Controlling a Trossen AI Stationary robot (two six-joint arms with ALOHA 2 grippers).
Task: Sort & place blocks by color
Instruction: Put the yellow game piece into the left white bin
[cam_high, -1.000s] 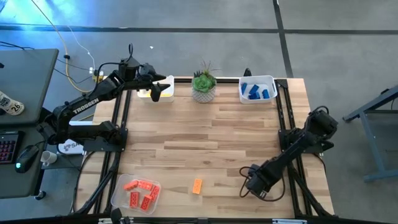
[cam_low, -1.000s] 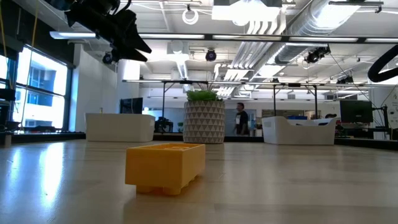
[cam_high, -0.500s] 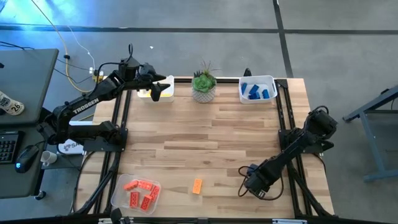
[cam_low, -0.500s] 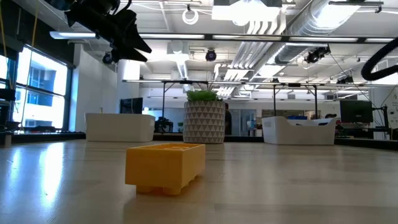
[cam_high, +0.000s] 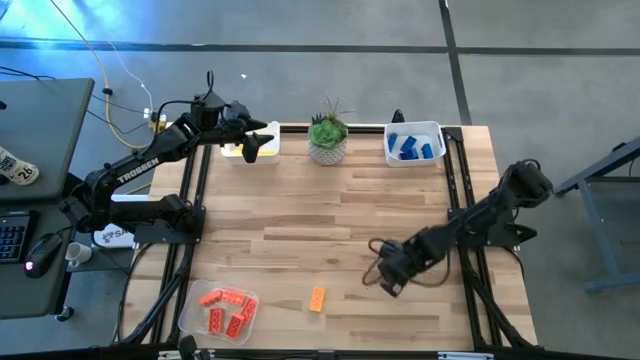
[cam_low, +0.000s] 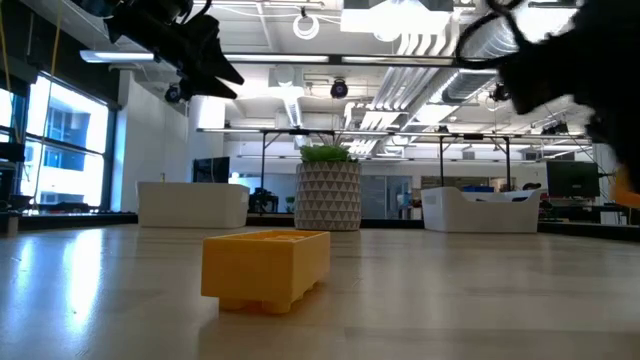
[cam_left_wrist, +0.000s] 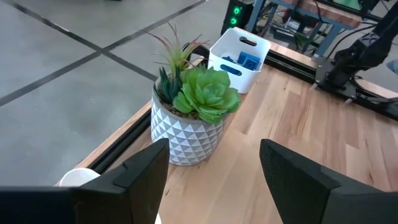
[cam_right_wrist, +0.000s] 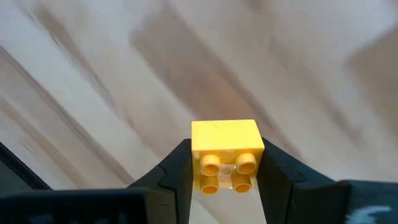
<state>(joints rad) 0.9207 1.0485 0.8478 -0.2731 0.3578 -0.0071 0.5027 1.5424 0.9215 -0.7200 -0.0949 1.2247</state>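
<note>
overhead, the right pincer (cam_right_wrist: 225, 180) pinches a studded yellow plastic block (cam_right_wrist: 225, 152) above the grained wooden table (cam_high: 300, 215); left pincer (cam_left_wrist: 214, 168) spread.

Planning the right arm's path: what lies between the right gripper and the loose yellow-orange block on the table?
Bare tabletop only, in the high view, between right gripper and loose block.

A small studded yellow-orange plastic brick (cam_high: 317, 299) is lying near the table's front edge, just right of the clear tray (cam_high: 193, 318) holding red-orange bricks (cam_high: 225, 308). Along the back edge, the green potted plant (cam_high: 327, 138) is sitting between two white bins (cam_high: 439, 143), the right one holding blue bricks (cam_high: 411, 147).
</note>
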